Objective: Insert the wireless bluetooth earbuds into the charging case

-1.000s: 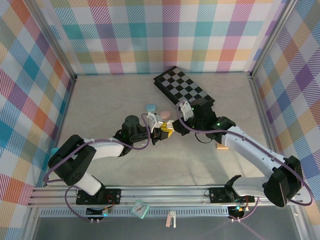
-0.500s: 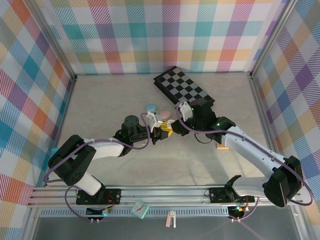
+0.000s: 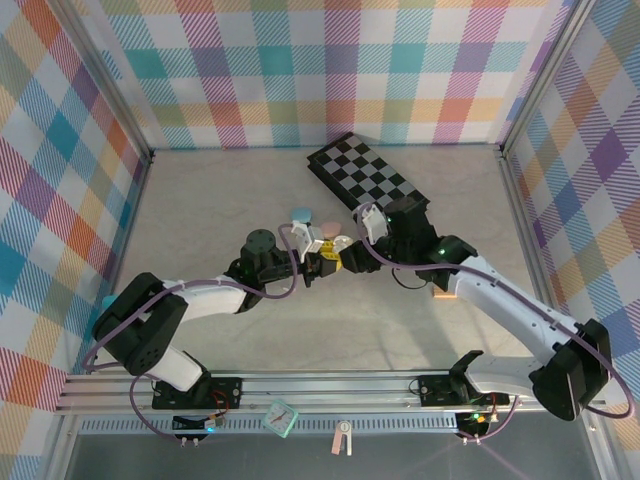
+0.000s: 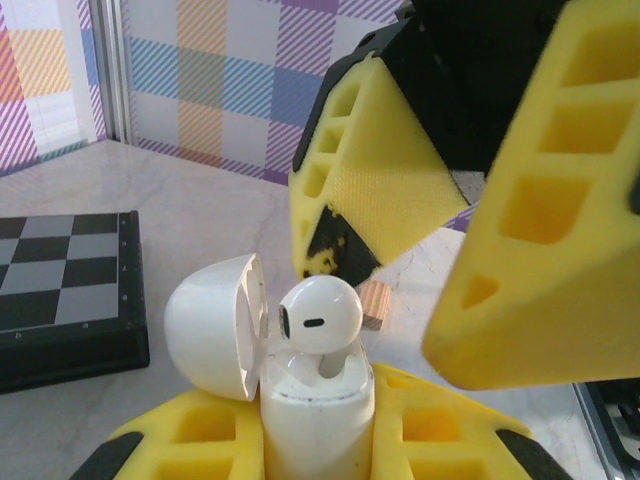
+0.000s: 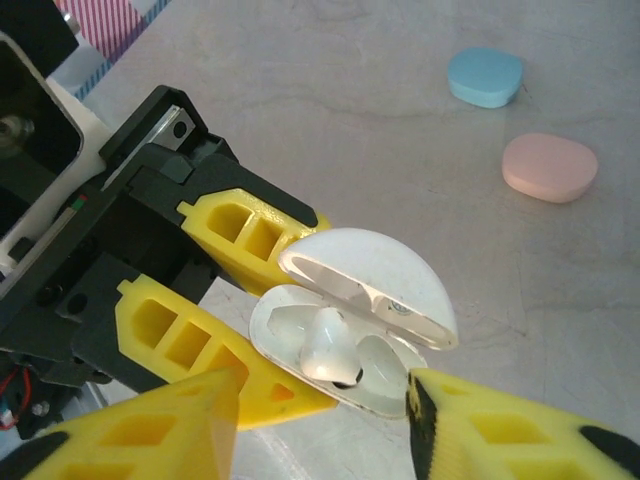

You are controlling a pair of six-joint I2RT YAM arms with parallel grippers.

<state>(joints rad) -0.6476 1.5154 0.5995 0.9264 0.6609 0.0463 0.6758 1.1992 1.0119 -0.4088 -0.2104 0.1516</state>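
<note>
Earbud [image 4: 318, 315], white: sat stem-down in a well of the charging case [image 4: 318, 425], with its rounded head standing above the case rim. The right wrist view showed the same seating, the earbud [image 5: 325, 350] resting inside the open shell [image 5: 300, 330].

Lid [image 4: 214, 325]: hinged back and fully open, on the side toward the chessboard [image 4: 65, 290].

Left gripper [image 4: 318, 445]: jaws clenched on the lower body of the charging case, one yellow finger against each side, with the case held upright between them. Its underside was clear of the counter [image 3: 220, 200].

Right gripper [image 5: 320, 395]: jaws apart and grasping nothing. Its two yellow fingers [image 4: 380, 190] flanked the earbud from above. In the right wrist view both tips sat clear of it. In the left wrist view the nearer tip hung just beside the earbud's head, and contact could not be settled from that angle.

Top view: the two grippers met near the middle of the counter, left gripper [image 3: 322, 264] and right gripper [image 3: 346, 252] close together, just in front of the chessboard [image 3: 368, 180].

Other items: a blue case [image 5: 485, 77] and a pink case [image 5: 550, 167] lay closed on the counter beyond the grippers, near each other but apart. A small tan block [image 4: 373, 304] lay on the counter behind the charging case.
</note>
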